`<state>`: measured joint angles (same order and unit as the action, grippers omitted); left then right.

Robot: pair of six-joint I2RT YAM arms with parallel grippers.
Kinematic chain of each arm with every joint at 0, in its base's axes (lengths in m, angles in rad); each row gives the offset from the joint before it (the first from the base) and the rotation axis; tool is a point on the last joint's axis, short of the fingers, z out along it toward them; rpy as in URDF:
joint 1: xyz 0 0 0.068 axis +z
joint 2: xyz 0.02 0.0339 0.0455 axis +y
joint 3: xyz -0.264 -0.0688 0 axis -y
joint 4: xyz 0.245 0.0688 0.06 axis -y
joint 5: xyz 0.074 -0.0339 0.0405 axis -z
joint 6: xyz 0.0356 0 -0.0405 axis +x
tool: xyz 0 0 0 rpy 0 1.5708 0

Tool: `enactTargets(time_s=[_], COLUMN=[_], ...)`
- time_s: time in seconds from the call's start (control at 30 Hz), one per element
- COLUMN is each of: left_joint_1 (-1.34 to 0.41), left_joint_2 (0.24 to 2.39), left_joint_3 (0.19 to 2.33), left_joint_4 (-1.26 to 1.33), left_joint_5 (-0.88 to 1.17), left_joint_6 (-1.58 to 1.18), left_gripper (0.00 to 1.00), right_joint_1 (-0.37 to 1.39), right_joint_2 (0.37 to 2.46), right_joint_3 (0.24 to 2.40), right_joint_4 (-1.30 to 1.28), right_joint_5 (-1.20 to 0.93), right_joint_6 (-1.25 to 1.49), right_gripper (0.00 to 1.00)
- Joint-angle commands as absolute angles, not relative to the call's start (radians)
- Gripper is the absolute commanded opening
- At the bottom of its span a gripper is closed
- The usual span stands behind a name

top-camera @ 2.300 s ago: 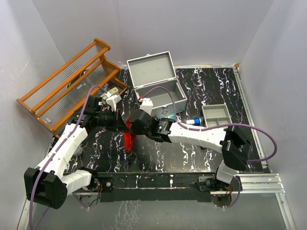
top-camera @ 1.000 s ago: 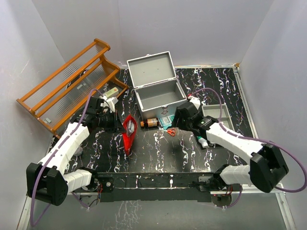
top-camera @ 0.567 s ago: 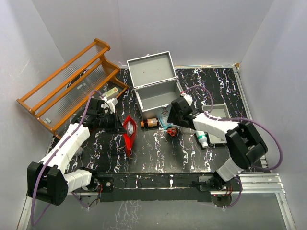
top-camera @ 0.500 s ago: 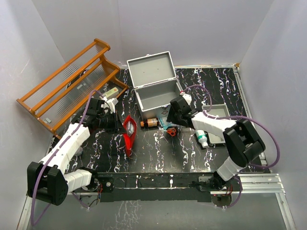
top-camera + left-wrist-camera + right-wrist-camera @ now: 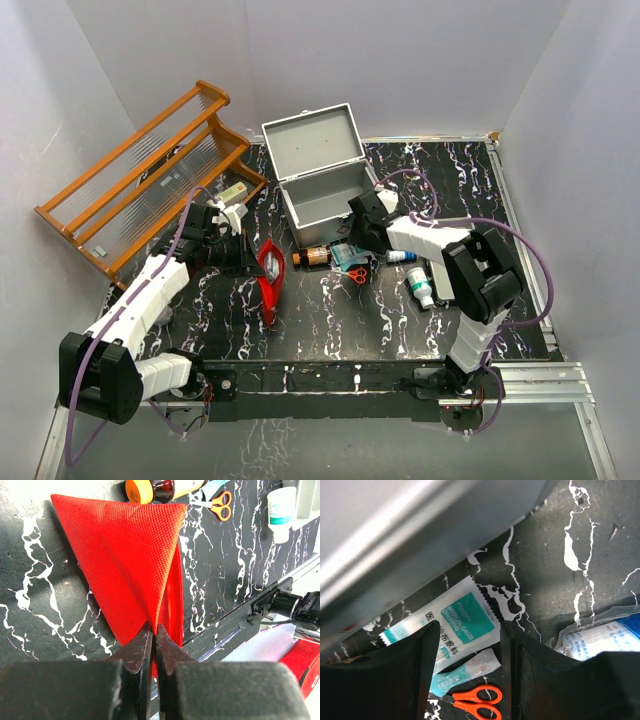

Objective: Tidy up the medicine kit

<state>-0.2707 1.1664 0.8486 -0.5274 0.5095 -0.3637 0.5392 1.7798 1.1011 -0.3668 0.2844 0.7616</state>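
Top external view shows the medicine kit (image 5: 325, 190) open, seemingly empty, with bottle (image 5: 312, 257), scissors (image 5: 358, 272) and gauze packet (image 5: 462, 617) loose before it, left gripper (image 5: 152, 640) clamped on the red pouch (image 5: 125, 545), right gripper (image 5: 467, 630) spread above the packet.

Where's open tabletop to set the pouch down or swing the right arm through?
Bare table lies near the front edge, between the red pouch and the white bottle; also the far right corner beside the medicine kit. Crowded: the strip in front of the kit, with brown bottle, gauze packets, scissors and the right gripper.
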Motion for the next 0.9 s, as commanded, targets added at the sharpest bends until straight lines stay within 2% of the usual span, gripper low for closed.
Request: enactTargets(time_s=[0.0, 0.33, 0.73, 0.87], left_joint_1=[-0.274, -0.273, -0.273, -0.273], left_joint_2=[1.166, 1.177, 1.168, 1.166], left_joint_3=[0.851, 0.863, 0.868, 0.872], left_joint_4=[-0.520, -0.519, -0.525, -0.526], left_joint_5=[0.538, 0.535, 0.528, 0.525], left_joint_6=[-0.357, -0.357, -0.354, -0.354], left_gripper=[0.00, 0.00, 0.00, 0.00], right_joint_1=[0.530, 0.523, 0.522, 0.522], right_joint_2=[1.811, 1.799, 1.733, 1.668], right_joint_3=[1.154, 1.128, 1.034, 0.985], right_joint_4=[-0.443, -0.428, -0.442, -0.445], right_joint_5=[0.324, 0.317, 0.297, 0.277], right_joint_6=[0.768, 0.696, 0.682, 0.683], right_gripper=[0.48, 0.35, 0.02, 0.00])
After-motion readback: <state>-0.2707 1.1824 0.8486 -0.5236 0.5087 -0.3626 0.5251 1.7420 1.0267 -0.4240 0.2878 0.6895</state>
